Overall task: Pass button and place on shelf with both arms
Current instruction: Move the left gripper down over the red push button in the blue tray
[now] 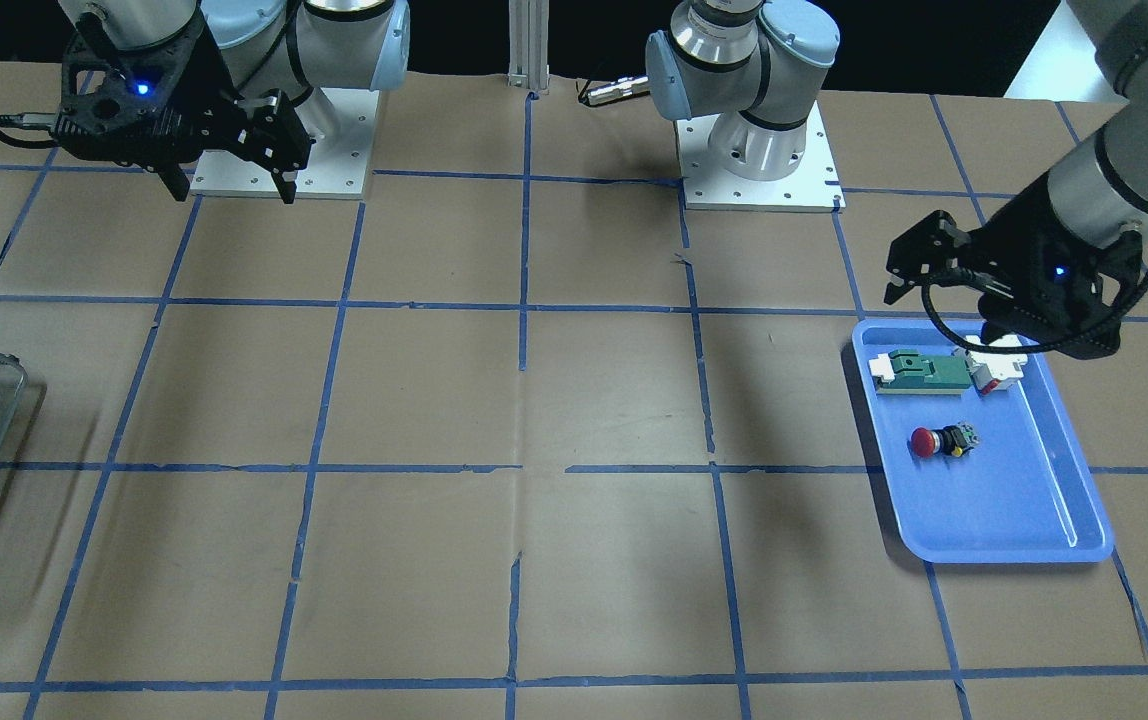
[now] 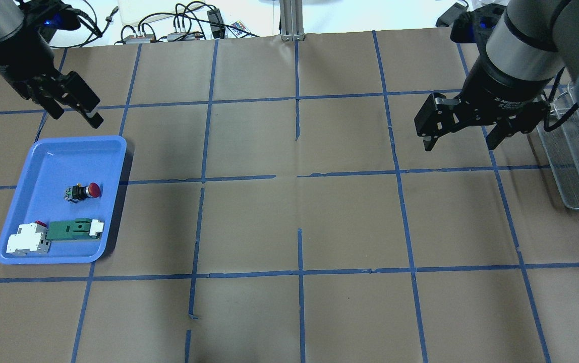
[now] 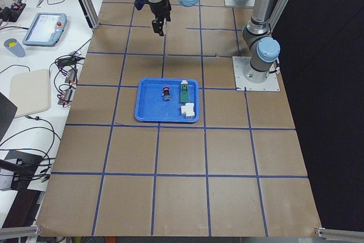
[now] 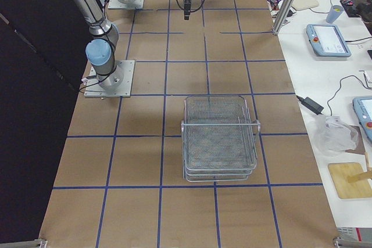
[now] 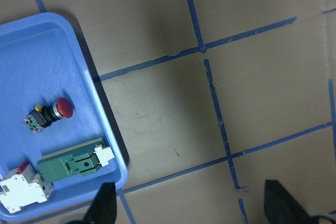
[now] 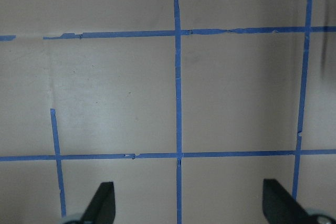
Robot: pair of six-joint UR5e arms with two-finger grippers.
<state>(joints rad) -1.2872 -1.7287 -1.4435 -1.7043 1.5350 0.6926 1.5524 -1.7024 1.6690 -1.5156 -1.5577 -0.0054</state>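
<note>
Jaws wide left and right, button (image 2: 83,191) on its side in blue tray (image 2: 52,156), red head toward robot's right.

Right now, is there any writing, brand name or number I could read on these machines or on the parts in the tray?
"2F Adapt…": white print on the black collar above the right gripper, seen from overhead; the rest is too blurred to read.
The button, green-and-white block and white-and-red part in the blue tray: no legible marking.
Handheld controller screen on the side bench: too small to read.
</note>
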